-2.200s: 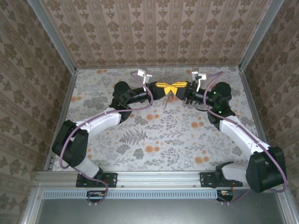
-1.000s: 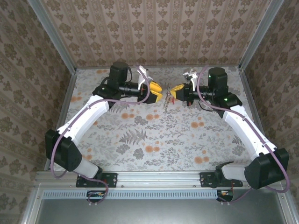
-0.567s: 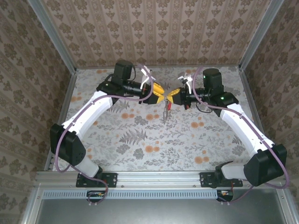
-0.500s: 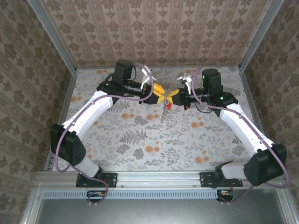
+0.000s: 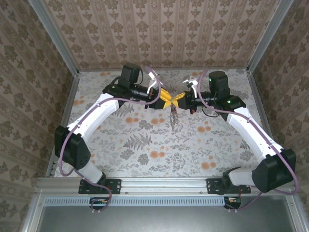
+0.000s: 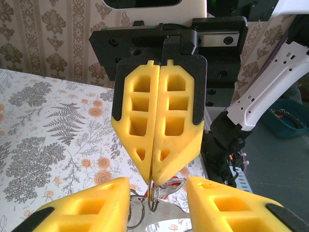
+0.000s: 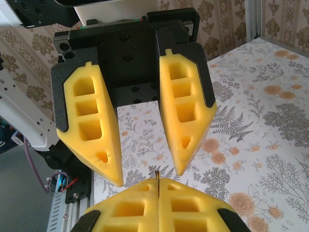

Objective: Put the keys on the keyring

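Two arms reach inward from either side and meet tip to tip at the upper centre of the top view, the left gripper (image 5: 166, 100) spread, the right gripper (image 5: 176, 99) pressed together pinching the keyring (image 5: 173, 117), which dangles below them over the floral surface (image 5: 145, 145).

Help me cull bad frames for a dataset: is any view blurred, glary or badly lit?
Top external: even, soft light, no glare; the dangling metal pieces too small to resolve. Left wrist: right pincer crisp, wall behind slightly soft. Right wrist: left pincer crisp, no glare, table print softer.
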`<action>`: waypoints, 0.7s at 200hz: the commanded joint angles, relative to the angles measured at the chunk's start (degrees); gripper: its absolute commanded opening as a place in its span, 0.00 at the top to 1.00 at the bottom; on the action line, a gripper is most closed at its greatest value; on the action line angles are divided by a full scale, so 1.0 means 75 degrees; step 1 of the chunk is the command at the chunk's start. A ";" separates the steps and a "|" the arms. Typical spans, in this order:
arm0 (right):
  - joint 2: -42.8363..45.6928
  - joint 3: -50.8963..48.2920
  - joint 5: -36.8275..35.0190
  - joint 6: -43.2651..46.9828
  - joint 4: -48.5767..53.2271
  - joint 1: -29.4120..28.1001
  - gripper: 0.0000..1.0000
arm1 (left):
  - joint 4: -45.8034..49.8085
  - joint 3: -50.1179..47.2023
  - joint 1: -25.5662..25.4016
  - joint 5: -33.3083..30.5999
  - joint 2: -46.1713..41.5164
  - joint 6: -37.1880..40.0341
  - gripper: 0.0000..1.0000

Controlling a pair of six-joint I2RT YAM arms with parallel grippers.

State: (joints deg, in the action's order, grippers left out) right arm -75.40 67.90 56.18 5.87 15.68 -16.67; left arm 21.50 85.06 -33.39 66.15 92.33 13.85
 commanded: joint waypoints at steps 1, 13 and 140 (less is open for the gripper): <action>0.0149 0.0205 0.0112 0.0085 -0.0109 -0.0021 1.00 | 0.0159 0.0259 -0.0037 0.0297 0.0122 0.0228 0.65; 0.0146 0.0205 0.0103 0.0072 -0.0124 -0.0018 1.00 | 0.0163 0.0275 -0.0037 0.0330 0.0145 0.0228 0.68; 0.0127 0.0134 -0.0055 0.0015 -0.0268 -0.0016 1.00 | 0.0231 0.0285 -0.0119 0.0544 0.0278 0.0299 1.00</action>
State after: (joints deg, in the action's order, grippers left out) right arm -75.37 67.90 56.18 5.85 15.66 -16.67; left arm 22.35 85.65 -33.61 67.29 93.93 15.11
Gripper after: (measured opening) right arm 0.066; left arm 0.056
